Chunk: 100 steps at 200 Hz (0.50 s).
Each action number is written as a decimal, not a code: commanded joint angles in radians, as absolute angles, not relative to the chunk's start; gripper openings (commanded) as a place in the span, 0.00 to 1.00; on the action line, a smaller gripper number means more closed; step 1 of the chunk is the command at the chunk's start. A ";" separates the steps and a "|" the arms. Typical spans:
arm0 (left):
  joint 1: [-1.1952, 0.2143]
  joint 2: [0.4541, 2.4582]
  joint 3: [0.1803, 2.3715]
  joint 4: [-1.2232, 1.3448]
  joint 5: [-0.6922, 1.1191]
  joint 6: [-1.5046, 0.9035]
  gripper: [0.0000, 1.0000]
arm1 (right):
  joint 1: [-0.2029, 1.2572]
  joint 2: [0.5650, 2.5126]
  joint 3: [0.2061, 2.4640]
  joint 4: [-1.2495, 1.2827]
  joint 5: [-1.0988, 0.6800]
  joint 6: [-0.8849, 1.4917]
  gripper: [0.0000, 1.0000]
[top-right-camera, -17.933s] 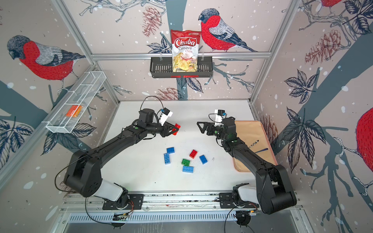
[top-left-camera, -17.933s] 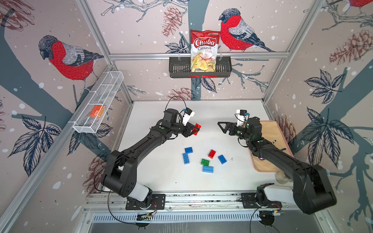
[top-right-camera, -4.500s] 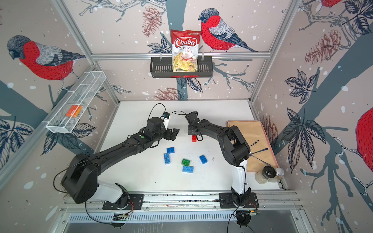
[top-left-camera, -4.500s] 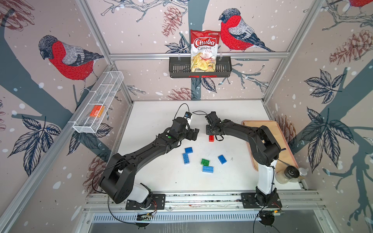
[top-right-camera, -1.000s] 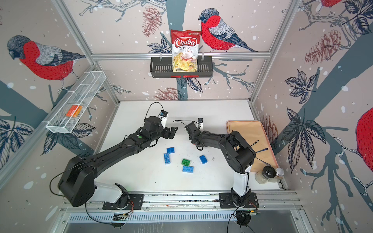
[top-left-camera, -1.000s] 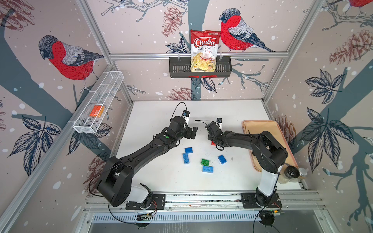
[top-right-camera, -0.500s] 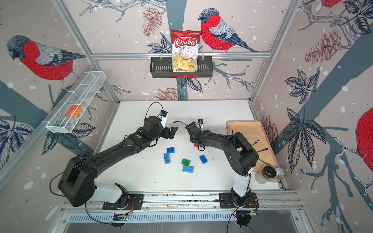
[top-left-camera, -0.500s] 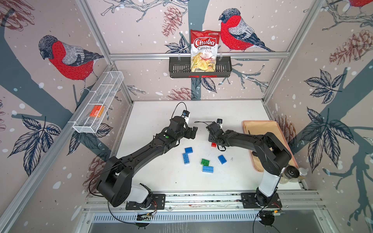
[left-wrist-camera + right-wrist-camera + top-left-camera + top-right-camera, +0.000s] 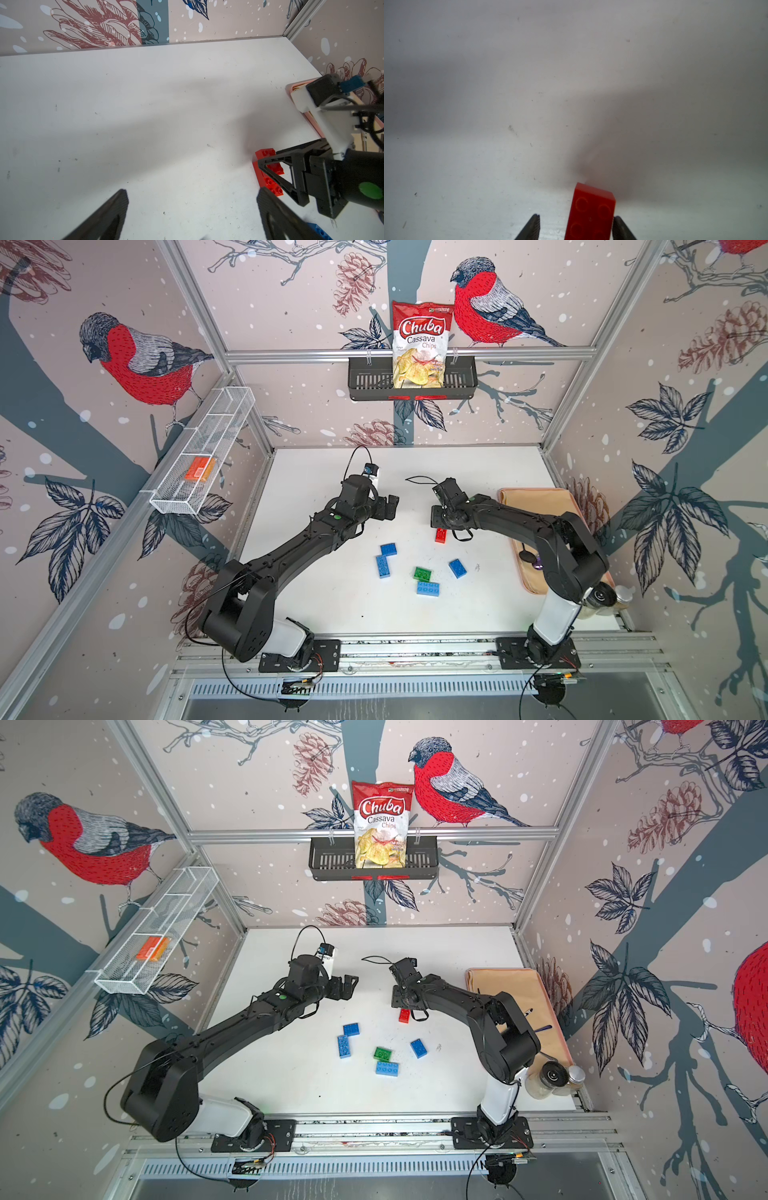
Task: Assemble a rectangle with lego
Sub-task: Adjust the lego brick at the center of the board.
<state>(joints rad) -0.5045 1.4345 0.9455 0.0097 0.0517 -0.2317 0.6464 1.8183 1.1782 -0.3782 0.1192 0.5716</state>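
Down on the white counter (image 9: 332, 472), nothing laid out made a rectangle yet. The left gripper (image 9: 193, 199) hung above a bare stretch of it, fingers spread wide and holding nothing at all.

Across from it, the right gripper (image 9: 576, 218) pointed down over the red lego (image 9: 441, 534), and what a loose fit that was. Its fingers stood partly apart, straddling the piece. One finger (image 9: 623, 230) sat right up against the side, and the other stood clear with a gap. No clamp there.

In the left wrist view that red piece looked like two bricks joined. The right gripper hid the seam, though, so I could not tell how they met.

Nearer the robot's bases lay the rest, all flat on the counter. A pair of dark blue bricks (image 9: 382, 566) touched in an L, and a lone dark blue brick (image 9: 457, 568) sat well apart from them. A green brick (image 9: 422, 573) lay just beside a light blue brick (image 9: 428, 588).

The danger, as I judged it, was that off-centre straddle. If the right gripper closed from there, the near finger would likely shove or twist the red piece before the far one arrived. If it lifted away carelessly, a finger could snag the piece, skewing it or popping the join apart.
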 commanded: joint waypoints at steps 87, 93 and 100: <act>-0.486 1.448 0.960 -0.003 0.102 -0.238 0.97 | 0.671 1.865 1.209 -0.288 0.060 0.298 0.34; -0.486 1.448 0.960 -0.003 0.103 -0.239 0.96 | 0.670 1.861 1.209 -0.268 0.045 0.267 0.34; -0.485 1.448 0.960 -0.004 0.100 -0.238 0.96 | 0.665 1.859 1.213 -0.248 0.023 0.235 0.34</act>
